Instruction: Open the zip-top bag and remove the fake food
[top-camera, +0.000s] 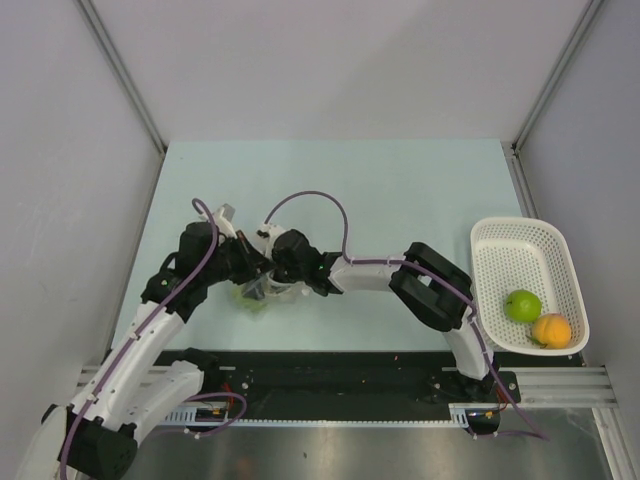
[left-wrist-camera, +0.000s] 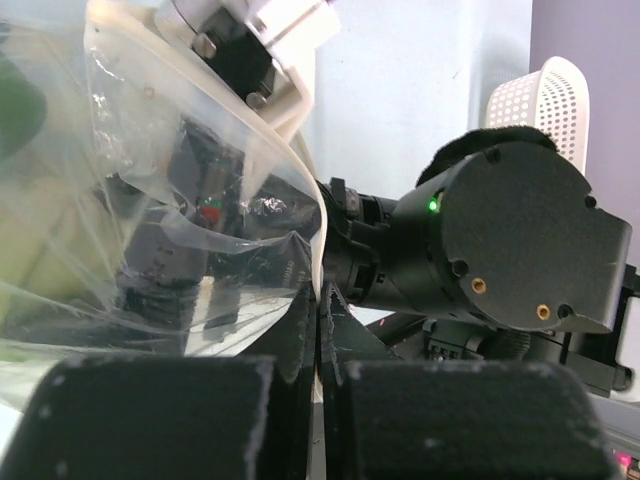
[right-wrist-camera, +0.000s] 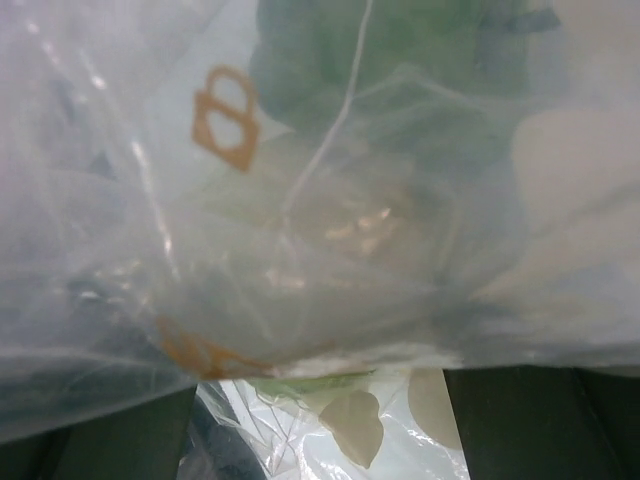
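The clear zip-top bag lies on the table between my two grippers, with green fake food inside it. My left gripper is shut on the bag's rim; in the left wrist view the white rim strip runs between the closed fingers and the bag billows to the left. My right gripper is at the bag's mouth. In the right wrist view the bag film fills the frame, its fingers stand wide apart, and a dark green fruit shows through the plastic.
A white mesh basket stands at the right edge of the table, holding a lime green fruit and an orange fruit. The basket also shows in the left wrist view, behind the right arm's black wrist.
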